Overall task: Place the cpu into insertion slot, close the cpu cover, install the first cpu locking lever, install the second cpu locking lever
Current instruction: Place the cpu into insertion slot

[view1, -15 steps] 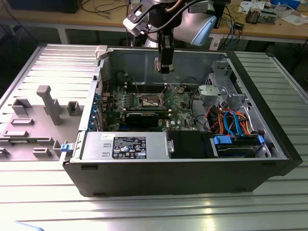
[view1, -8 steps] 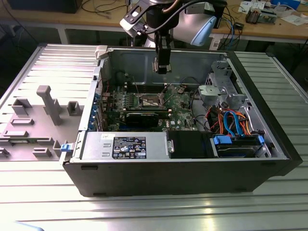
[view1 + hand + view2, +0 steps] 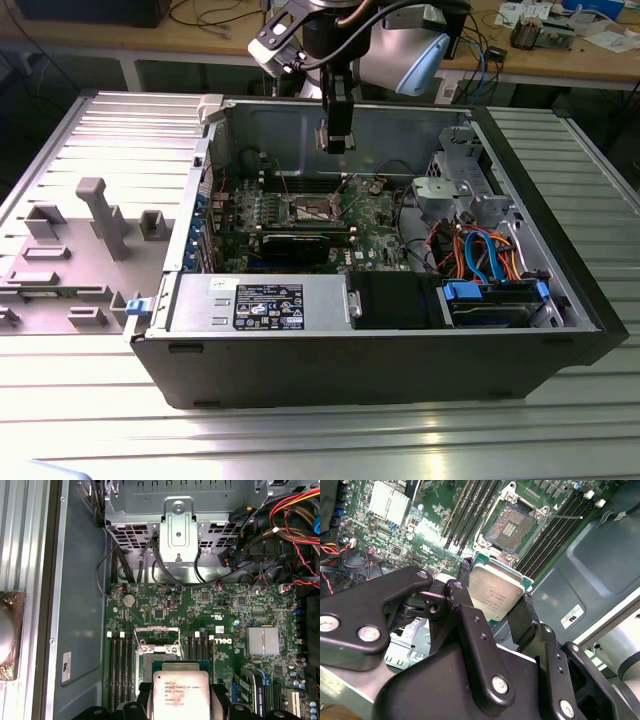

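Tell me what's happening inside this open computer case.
A robot arm's black gripper holds the small square silver-topped cpu by its edges, above the green motherboard in the open dark case. The square insertion slot with its dark centre sits empty close by; the chip is not seated yet.

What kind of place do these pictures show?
Probably a robotics or electronics workshop: an open computer case stands on a ribbed metal table, wooden workbenches carry cables behind, and a robot hand holds a chip.

Has a black gripper [image 3: 496,587] with thick fingers [image 3: 475,640] and shiny round screws [image 3: 501,684], and a pale blue arm [image 3: 410,55] above it.
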### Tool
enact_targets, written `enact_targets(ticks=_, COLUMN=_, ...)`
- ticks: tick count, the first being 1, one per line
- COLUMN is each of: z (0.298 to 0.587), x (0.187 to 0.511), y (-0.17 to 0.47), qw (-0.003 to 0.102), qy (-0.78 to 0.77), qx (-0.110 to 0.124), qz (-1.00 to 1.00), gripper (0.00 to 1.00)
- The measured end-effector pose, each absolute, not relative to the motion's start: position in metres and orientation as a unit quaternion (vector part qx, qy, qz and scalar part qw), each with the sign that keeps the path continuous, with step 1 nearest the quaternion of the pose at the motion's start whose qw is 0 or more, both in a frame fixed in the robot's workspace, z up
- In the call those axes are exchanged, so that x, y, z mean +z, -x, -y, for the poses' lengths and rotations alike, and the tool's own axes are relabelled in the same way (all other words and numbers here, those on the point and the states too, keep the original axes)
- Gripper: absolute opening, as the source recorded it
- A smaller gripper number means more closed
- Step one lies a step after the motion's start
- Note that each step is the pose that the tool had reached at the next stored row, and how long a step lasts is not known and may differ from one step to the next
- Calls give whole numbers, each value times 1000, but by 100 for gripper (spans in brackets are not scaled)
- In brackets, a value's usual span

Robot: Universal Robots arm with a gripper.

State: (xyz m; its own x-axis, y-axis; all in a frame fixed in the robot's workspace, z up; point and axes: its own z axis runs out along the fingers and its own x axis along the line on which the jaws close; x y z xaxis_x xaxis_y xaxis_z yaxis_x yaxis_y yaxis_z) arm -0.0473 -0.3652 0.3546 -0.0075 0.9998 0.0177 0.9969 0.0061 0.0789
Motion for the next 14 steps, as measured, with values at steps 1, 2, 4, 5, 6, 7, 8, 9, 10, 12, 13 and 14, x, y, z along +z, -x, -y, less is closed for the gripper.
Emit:
enact_targets(ticks=1, z=365, x=355, y=47, qw=22, qy=-704, qx=34, qz=-709, gripper=55)
enact_targets(ticks=2, z=365, x=355, y=47, qw=22, qy=-704, qx=34, qz=-709, gripper=55)
enact_targets(ticks=4, z=365, x=355, y=47, qw=22, qy=-704, qx=34, qz=-709, gripper=55)
enact_targets(ticks=5, z=365, x=355, y=47, qw=22, qy=-704, qx=34, qz=-709, gripper=55)
enact_targets(ticks=6, z=365, x=355, y=47, qw=22, qy=-704, qx=34, qz=-709, gripper=55)
enact_targets(ticks=7, z=365, x=354, y=47, qw=21, qy=-704, qx=34, qz=-709, gripper=55)
enact_targets(ticks=8, z=364, x=354, y=48, qw=21, qy=-704, qx=34, qz=-709, gripper=55)
enact_targets(ticks=9, z=364, x=353, y=48, qw=21, qy=-704, qx=34, qz=-709, gripper=55)
enact_targets(ticks=10, z=363, x=351, y=48, qw=21, qy=-704, qx=34, qz=-709, gripper=55)
enact_targets(ticks=12, z=361, x=348, y=48, qw=21, qy=-704, qx=34, qz=-709, gripper=55)
enact_targets(ticks=13, z=360, x=347, y=47, qw=21, qy=-704, qx=34, qz=-709, gripper=55)
enact_targets(ticks=14, z=359, x=345, y=48, qw=21, qy=-704, qx=34, qz=-709, gripper=55)
